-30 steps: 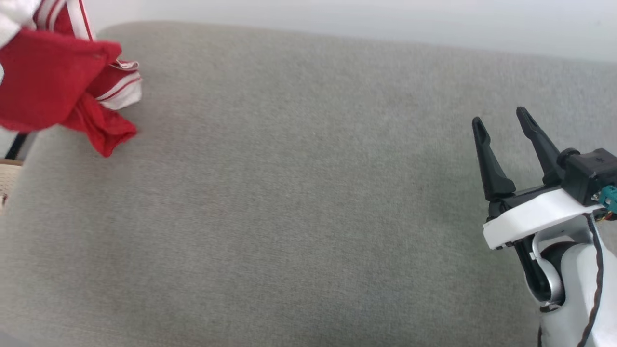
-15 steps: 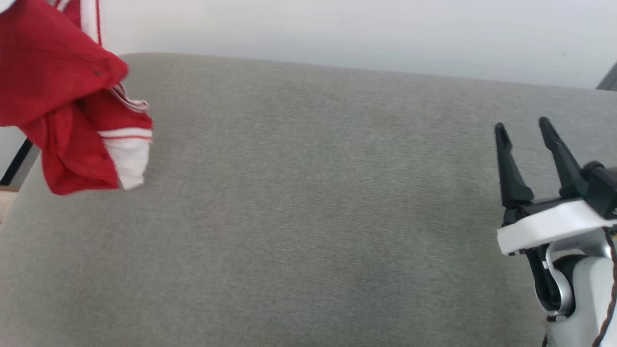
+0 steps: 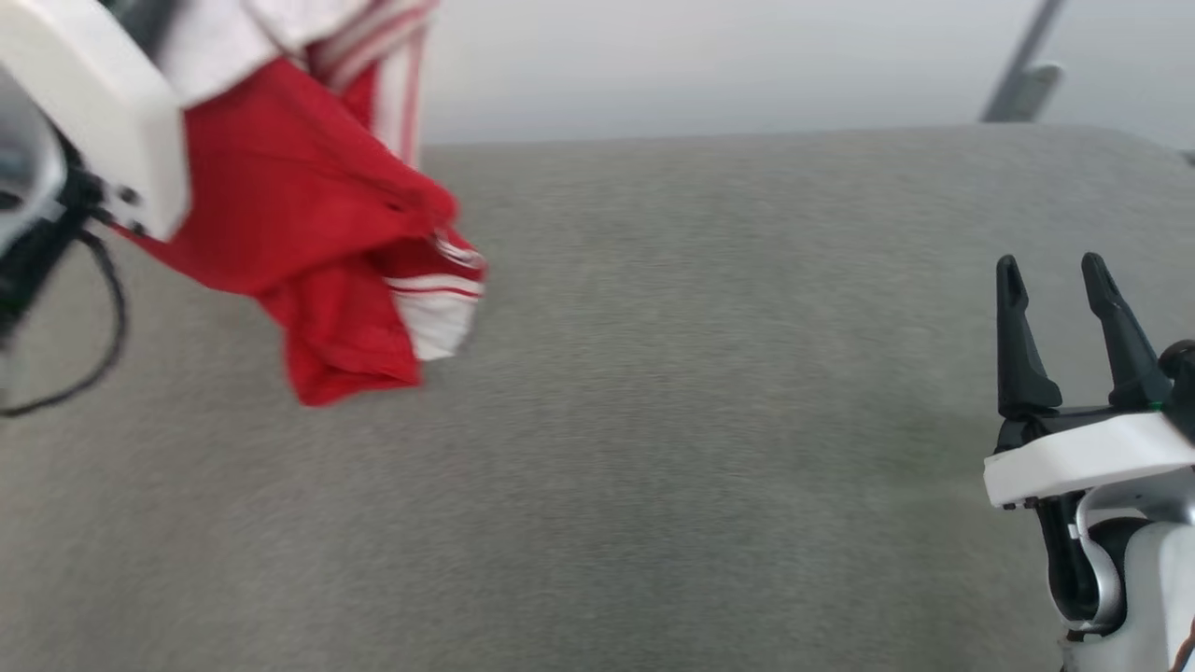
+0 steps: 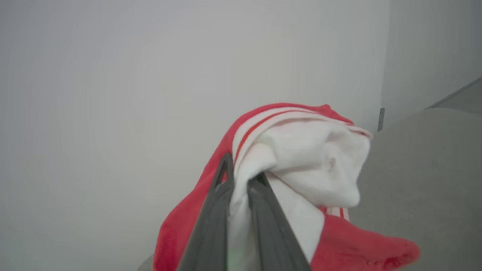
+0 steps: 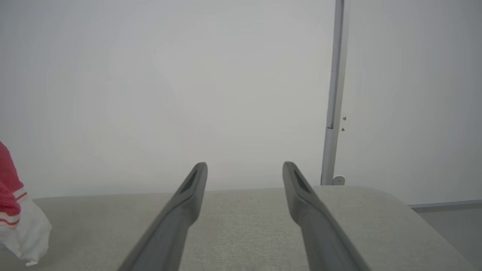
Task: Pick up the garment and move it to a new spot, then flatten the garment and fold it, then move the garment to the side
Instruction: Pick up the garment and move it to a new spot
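The garment [image 3: 308, 243], a red shirt with white sleeve ends and striped trim, hangs bunched in the air over the left part of the grey cushioned surface [image 3: 700, 420]. In the left wrist view my left gripper [image 4: 241, 173] is shut on a white fold of the garment [image 4: 308, 158], which drapes over the fingers. At the top left of the head view sits its white wrist housing [image 3: 103, 103]. Off to the lower right, my right gripper [image 3: 1050, 275] stands open with nothing between its fingers [image 5: 192, 188]. A corner of the garment [image 5: 19, 214] hangs at the left edge of the right wrist view.
A pale wall rises behind the grey surface. A grey metal post [image 5: 333, 94] stands against the wall at the surface's far right corner [image 3: 1027, 65]. A black cable [image 3: 93, 345] loops below the left wrist.
The garment has come in from the left edge towards the middle and the left wrist now shows. The whole picture has shifted, so the camera has turned. The right gripper stays open.
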Controlling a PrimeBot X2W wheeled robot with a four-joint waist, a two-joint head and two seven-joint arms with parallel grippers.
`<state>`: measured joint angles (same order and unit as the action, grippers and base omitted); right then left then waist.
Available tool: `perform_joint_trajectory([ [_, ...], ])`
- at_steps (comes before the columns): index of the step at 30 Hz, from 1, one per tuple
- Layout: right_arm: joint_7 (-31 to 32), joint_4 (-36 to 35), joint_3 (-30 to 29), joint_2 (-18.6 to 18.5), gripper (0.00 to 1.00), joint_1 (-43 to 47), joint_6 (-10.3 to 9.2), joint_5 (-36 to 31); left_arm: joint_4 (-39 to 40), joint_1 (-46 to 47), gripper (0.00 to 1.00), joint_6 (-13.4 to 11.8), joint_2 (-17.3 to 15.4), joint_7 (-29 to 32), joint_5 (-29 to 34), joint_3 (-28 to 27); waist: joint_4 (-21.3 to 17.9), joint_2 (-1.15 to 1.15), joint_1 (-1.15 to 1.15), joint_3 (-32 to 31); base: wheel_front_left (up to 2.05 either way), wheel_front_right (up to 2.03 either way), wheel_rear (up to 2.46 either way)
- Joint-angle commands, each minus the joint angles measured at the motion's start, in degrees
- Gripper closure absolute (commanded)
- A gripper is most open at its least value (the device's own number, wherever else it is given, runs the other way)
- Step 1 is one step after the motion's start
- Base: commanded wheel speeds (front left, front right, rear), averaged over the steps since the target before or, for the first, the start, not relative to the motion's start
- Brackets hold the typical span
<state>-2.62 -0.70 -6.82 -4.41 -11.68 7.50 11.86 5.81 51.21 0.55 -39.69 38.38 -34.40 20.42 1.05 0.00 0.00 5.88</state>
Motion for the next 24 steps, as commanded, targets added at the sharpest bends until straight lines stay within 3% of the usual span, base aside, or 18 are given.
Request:
perform_joint_trajectory([
  [1,-0.56,0.04,-0.02,0.23,0.00,0.48,-0.02,-0.03,0.88,-0.76,1.00,-0.20,0.56,0.29,-0.19,0.37,-3.10,0.00,0.00,0.38,0.00,0.00,0.00],
  [12,-2.20,2.40,0.21,1.33,0.00,2.45,-0.02,1.51,2.72,-11.08,1.00,-2.30,5.01,7.35,-4.39,8.12,-10.98,0.00,0.00,2.35,0.00,0.00,0.00],
  [16,-3.06,3.47,0.70,1.49,0.00,2.38,-0.02,2.14,-0.88,-15.52,1.00,-2.84,5.88,9.28,-7.05,9.92,-12.29,0.00,0.00,3.20,0.00,0.00,0.00],
  [24,-4.18,5.28,1.99,1.51,0.00,1.35,-0.02,2.60,-13.81,-20.57,1.00,-0.56,7.71,7.67,-7.94,13.20,-13.53,0.00,0.00,4.40,0.00,0.00,0.00],
])
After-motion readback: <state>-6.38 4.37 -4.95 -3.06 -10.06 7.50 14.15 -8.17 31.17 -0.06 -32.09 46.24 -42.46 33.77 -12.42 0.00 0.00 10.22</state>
